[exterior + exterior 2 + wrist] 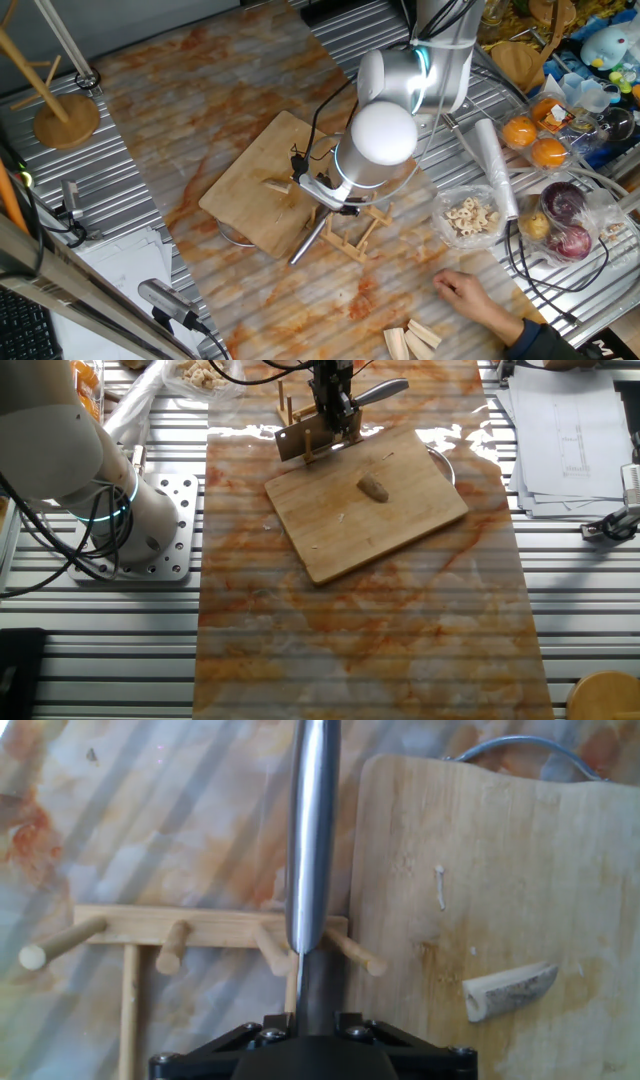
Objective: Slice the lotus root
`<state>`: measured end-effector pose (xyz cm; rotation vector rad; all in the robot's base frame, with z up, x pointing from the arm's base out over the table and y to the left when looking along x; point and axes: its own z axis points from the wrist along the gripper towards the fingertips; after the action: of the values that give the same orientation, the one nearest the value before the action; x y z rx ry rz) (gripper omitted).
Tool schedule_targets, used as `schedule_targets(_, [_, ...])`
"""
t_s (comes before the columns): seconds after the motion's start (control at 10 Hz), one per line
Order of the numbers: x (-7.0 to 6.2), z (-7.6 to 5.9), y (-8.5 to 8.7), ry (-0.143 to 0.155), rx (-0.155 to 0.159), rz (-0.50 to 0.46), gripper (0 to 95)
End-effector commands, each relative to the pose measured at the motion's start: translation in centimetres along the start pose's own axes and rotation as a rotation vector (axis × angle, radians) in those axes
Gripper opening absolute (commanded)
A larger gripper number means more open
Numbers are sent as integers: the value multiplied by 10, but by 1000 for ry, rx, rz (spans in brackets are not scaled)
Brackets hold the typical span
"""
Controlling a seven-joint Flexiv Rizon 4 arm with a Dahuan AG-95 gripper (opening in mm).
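Note:
The lotus root [374,487] is a small tan chunk lying on the wooden cutting board [400,525]. It also shows in the hand view [510,990] at the lower right and in both fixed views [277,185]. My gripper [315,1015] stands over the wooden peg rack [200,930] beside the board's edge. Its jaws sit tight on either side of a knife [312,840], whose steel handle points away from the hand. In the fixed views the gripper [322,190] [335,410] is at the rack and the handle [305,245] sticks out past it.
A clear bag of holed slices [470,215] lies right of the rack. A person's hand [470,295] rests near pale wooden blocks [410,340]. Oranges [535,140] and red onions [565,220] sit at the far right. A wooden stand [65,115] is at the left.

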<state>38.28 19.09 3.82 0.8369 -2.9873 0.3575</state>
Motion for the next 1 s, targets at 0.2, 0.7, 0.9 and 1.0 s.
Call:
schedule_targets(0.2, [1, 1, -1, 1, 0, 1, 190])
schedule_targets(0.7, [2, -4, -2, 3, -17, 20, 0])
schedule_targets(0.9, [5, -11, -4, -7, -35, 13, 0])
schedule_targets(1.0, [7, -16, -5, -9, -51, 15, 0])
